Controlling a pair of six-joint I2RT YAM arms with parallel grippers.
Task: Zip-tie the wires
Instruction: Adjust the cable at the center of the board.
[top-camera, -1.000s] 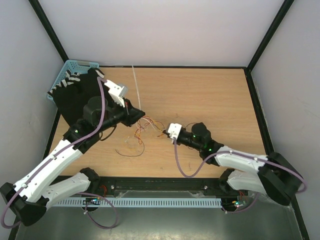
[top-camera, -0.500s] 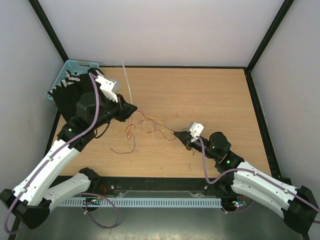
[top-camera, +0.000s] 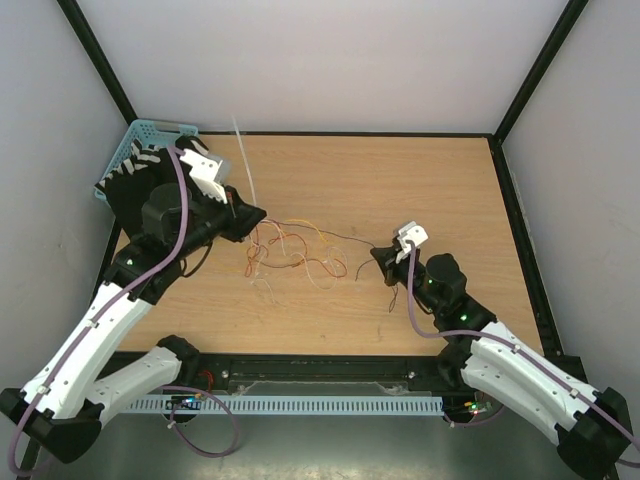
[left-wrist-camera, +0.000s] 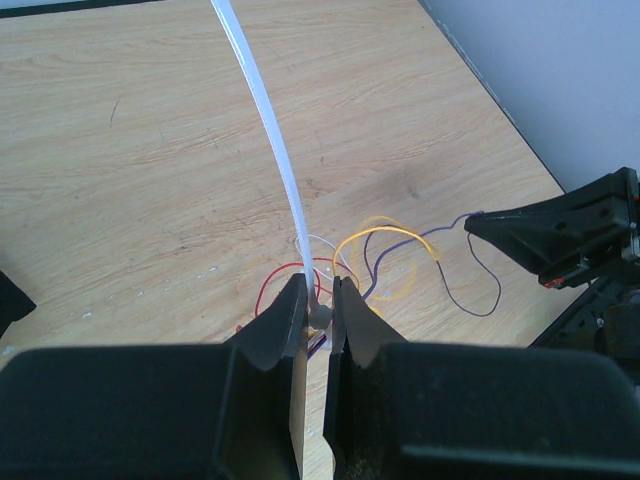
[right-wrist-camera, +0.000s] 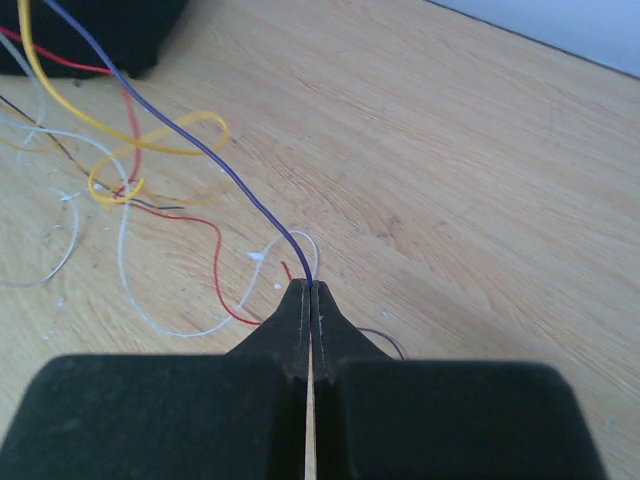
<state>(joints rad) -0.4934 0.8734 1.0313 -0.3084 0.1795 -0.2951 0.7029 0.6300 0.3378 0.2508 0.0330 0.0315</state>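
The wires (top-camera: 296, 250) are a thin curly tangle of red, orange-yellow, white and dark strands stretched on the wooden table between my two grippers. My left gripper (top-camera: 256, 216) is shut on the head of a white zip tie (top-camera: 243, 165), whose strap sticks up and away. In the left wrist view the zip tie (left-wrist-camera: 272, 135) rises from my left gripper (left-wrist-camera: 319, 301), with the wires (left-wrist-camera: 385, 240) just beyond. My right gripper (top-camera: 379, 259) is shut on a dark purple wire (right-wrist-camera: 225, 168) at its fingertips (right-wrist-camera: 300, 300); the strand runs taut to the tangle (right-wrist-camera: 130, 170).
A blue basket (top-camera: 141, 135) stands at the back left corner, with a black mat (top-camera: 135, 195) holding white pieces beside it under the left arm. Black frame posts (top-camera: 530, 80) and white walls enclose the table (top-camera: 420, 180).
My right gripper has pulled back to the right with the dark wire, drawing the tangle out. My left gripper has shifted left and back with the zip tie.
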